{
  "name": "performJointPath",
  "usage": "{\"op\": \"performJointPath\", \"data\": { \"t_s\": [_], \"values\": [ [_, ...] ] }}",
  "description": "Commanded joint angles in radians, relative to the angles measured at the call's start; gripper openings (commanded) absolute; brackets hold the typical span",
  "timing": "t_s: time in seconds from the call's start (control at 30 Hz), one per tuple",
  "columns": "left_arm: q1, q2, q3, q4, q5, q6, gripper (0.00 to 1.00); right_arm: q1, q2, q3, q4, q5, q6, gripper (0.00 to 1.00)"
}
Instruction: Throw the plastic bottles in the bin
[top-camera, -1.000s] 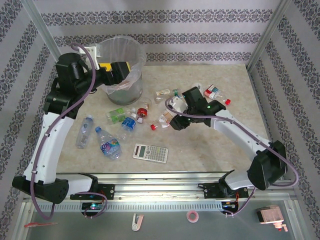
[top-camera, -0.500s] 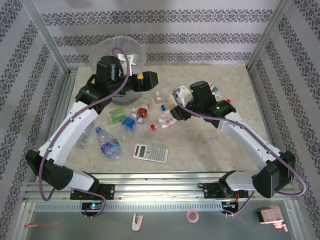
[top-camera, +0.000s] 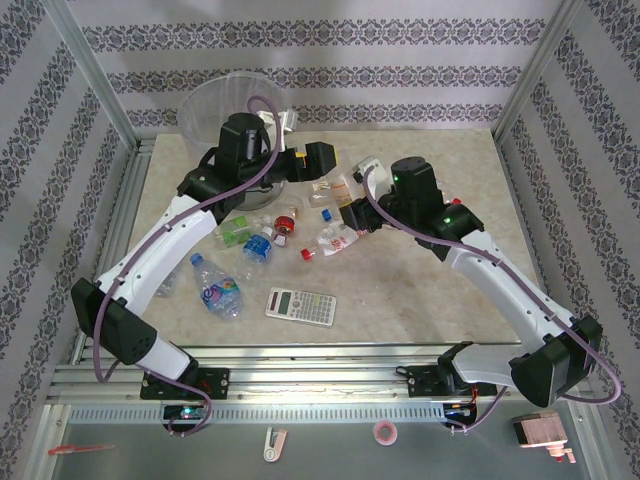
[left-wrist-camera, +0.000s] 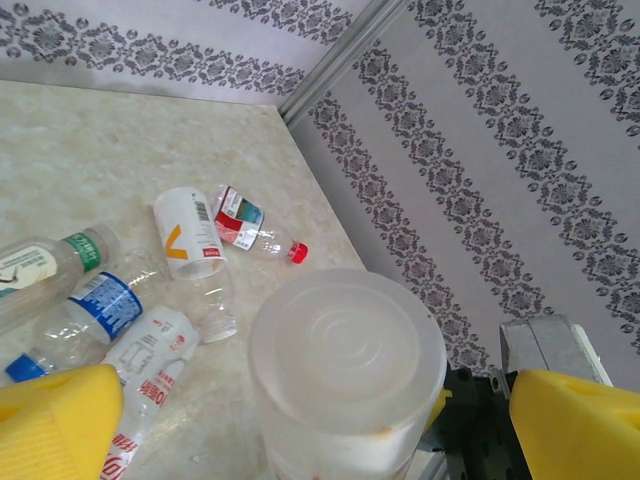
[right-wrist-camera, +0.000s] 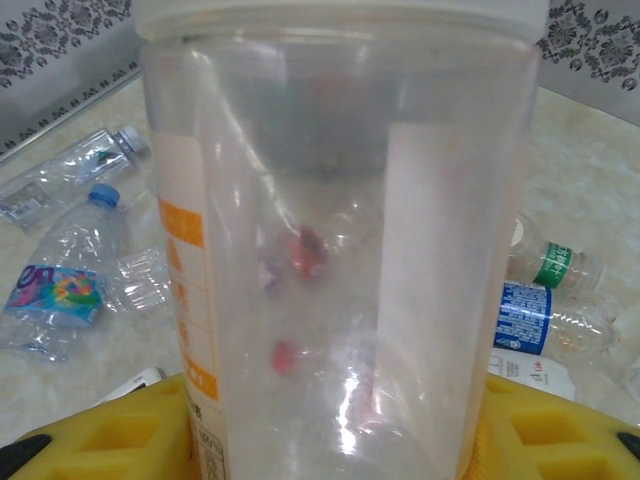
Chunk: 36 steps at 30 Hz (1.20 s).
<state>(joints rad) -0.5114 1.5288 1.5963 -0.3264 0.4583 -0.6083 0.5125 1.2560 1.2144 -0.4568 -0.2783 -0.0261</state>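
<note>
1. Right tool (right-wrist-camera: 320, 440): closed partway on a wide clear bottle (right-wrist-camera: 340, 230), yellow pads (right-wrist-camera: 100, 435) pressing its lower sides; bottle raised clear of the desk (top-camera: 400, 290), probably to leave its far end free for a second grip.
2. Left tool (left-wrist-camera: 320, 420): spread wide, gripping nothing, one yellow finger (left-wrist-camera: 55, 420) to each side of that same bottle's round end; looks set for a handover.
3. Likely reason for passing it across: bin (top-camera: 205, 90) at the far left corner of the desk, behind the left arm, well apart from the right arm and easier to reach from the left.
4. Other bottles lying flat on the desk between the arms, not yet binned: a green bottle (top-camera: 235, 230), a blue-capped bottle (top-camera: 218, 292) nearer the front, a red-capped bottle (left-wrist-camera: 255, 228) near the desk's edge by the wall.
5. Grey calculator (top-camera: 300, 303) just beside the nearest bottles; no part of the job, best left alone.
6. Next, as a judgement: close the left tool on the bottle's end before loosening the right, or risk a drop onto the pile below. Thin, smooth plastic; liable to slip, or to buckle under a hard squeeze.
</note>
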Motion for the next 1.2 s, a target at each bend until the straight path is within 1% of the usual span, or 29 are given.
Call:
{"op": "performJointPath", "data": {
  "t_s": [0.0,0.43,0.6,0.7,0.8,0.9,1.03,1.17],
  "values": [
    [-0.023,0.013,-0.007,0.081,0.036,-0.039,0.99,-0.005,-0.019,0.009,0.047,-0.044,0.033,0.35],
    [-0.039,0.064,0.027,0.059,0.063,-0.041,0.93,-0.003,-0.015,0.018,0.05,-0.074,0.048,0.35],
    [-0.045,0.083,0.046,0.042,0.067,-0.038,0.9,-0.002,-0.004,0.025,0.046,-0.081,0.051,0.35],
    [-0.047,0.087,0.051,0.039,0.064,-0.034,0.86,-0.002,-0.002,0.027,0.044,-0.083,0.048,0.35],
    [-0.047,0.091,0.057,0.031,0.059,-0.03,0.8,-0.002,0.0,0.028,0.041,-0.085,0.042,0.35],
    [-0.047,0.093,0.062,0.025,0.06,-0.025,0.7,-0.002,0.002,0.027,0.037,-0.084,0.036,0.35],
    [-0.047,0.097,0.066,0.017,0.059,-0.022,0.53,-0.003,0.005,0.024,0.035,-0.084,0.036,0.35],
    [-0.047,0.102,0.077,0.02,0.066,-0.027,0.37,-0.005,0.012,0.025,0.03,-0.078,0.037,0.38]
  ]
}}
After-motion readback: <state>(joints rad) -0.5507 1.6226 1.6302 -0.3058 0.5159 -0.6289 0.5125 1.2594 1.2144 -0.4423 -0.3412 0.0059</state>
